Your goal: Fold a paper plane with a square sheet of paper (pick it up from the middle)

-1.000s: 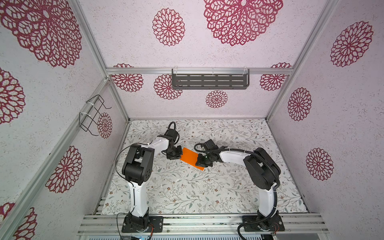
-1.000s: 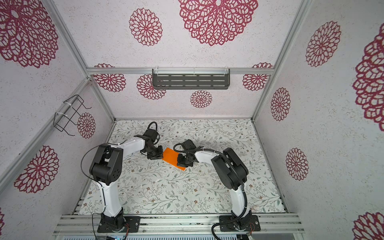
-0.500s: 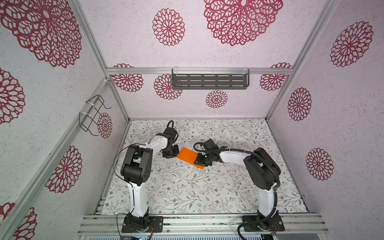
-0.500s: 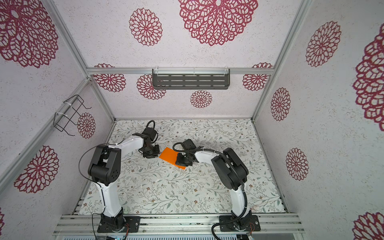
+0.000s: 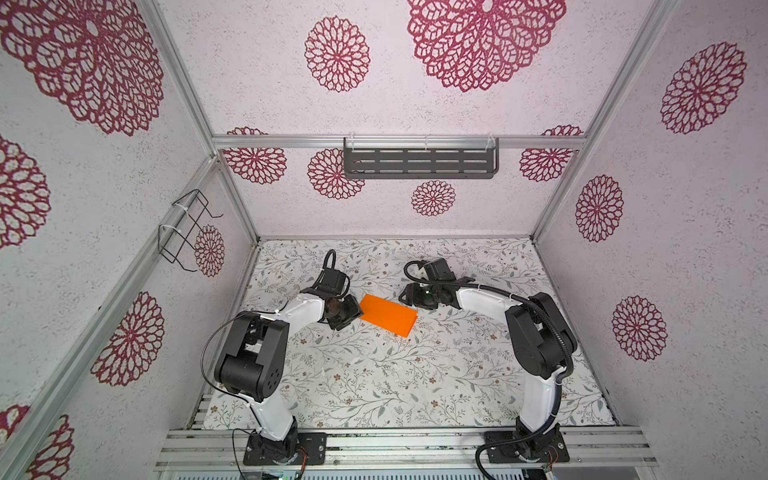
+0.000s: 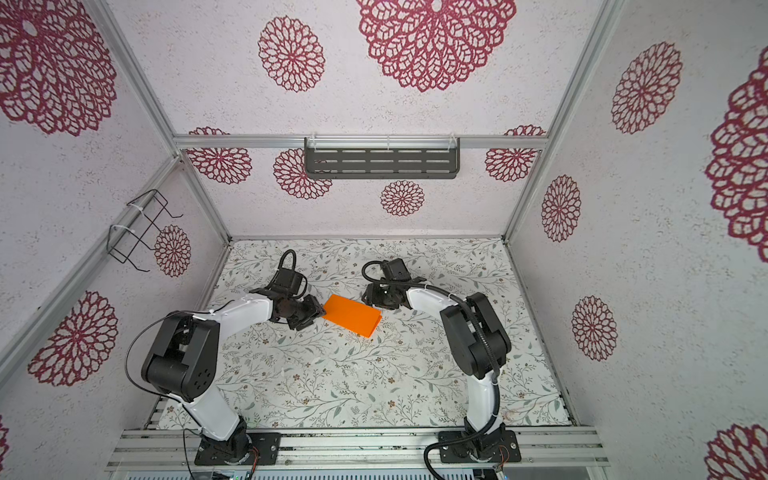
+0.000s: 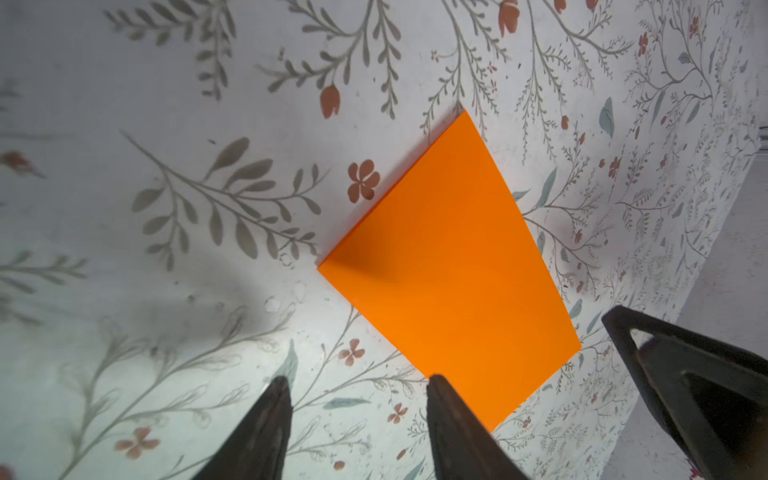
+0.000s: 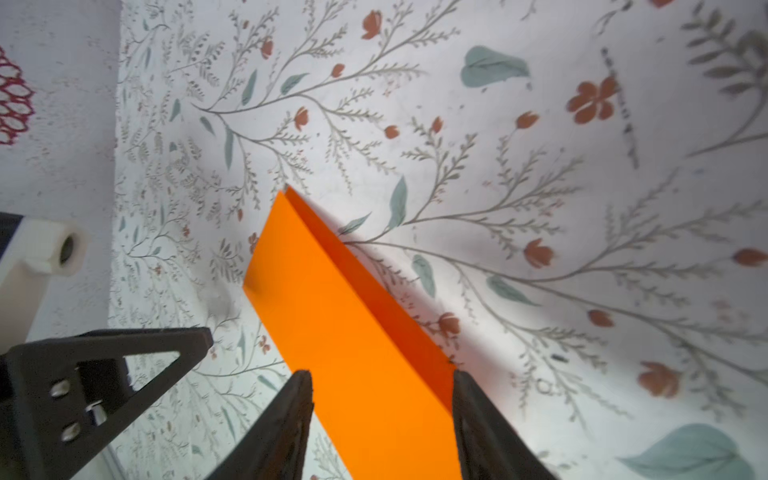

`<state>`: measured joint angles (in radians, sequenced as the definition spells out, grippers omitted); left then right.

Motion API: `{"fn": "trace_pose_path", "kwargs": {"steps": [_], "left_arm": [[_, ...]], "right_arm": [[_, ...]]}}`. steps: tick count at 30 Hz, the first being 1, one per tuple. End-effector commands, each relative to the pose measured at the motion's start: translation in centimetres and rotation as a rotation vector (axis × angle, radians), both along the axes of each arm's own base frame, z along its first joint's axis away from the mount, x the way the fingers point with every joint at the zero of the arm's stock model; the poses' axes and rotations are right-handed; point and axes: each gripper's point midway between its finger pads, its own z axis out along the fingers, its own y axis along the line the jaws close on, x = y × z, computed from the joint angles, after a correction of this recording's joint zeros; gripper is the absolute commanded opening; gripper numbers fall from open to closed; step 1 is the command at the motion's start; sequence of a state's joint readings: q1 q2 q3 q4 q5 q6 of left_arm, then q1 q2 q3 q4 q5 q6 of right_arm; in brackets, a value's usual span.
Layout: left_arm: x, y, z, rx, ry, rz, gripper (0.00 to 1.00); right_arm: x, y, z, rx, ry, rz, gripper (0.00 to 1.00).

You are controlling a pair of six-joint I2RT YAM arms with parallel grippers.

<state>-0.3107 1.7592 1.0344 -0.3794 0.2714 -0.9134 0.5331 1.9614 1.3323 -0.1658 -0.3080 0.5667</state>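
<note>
Thin bright-orange paper sheet (image 5: 388, 314) is lying folded in half on floral-print tabletop (image 5: 374, 374), L gripper (image 7: 357, 379) & R gripper (image 8: 381, 374) hovering w/ jaws apart, empty; nose/wing folds prob. all pending.

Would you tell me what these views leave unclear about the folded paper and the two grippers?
- Paper: near end cut off by the right wrist view's edge, between the jaws of the right gripper.
- Paper's lower layer: mostly hidden beneath the top layer in the left wrist view.
- Left gripper: one jaw overlaps the paper's corner in its wrist view; contact unclear there, too small in both top views.
</note>
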Motion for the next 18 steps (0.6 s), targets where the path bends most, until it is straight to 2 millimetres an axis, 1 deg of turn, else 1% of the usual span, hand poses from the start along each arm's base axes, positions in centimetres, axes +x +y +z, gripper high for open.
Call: {"fn": "trace_pose_path", "kwargs": {"steps": [1,5,11,15,18], "left_arm": [[1.2,-1.6,0.2,-0.085,-0.021,0.034,0.58],[1.4,-1.4,-0.4,-0.069,-0.008,0.036,0.59],[1.5,-1.6,-1.7,-0.060,0.028,0.028,0.59],[2.0,-2.2,-1.9,-0.073,0.028,-0.006,0.56],[2.3,-2.8,-2.2,-0.081,0.033,-0.040,0.53]], "right_arm": [[-0.2,-0.8,-1.2,-0.091,0.018,0.053,0.59],[-0.5,-0.6,-2.2,-0.101,0.043,0.091,0.57],[-1.4,-1.1,-3.3,-0.136,0.081,0.114,0.51],[-2.8,-1.9,-4.2,-0.156,0.130,0.114,0.46],[-4.3,-2.3,-4.4,-0.137,0.165,0.108,0.43]]}}
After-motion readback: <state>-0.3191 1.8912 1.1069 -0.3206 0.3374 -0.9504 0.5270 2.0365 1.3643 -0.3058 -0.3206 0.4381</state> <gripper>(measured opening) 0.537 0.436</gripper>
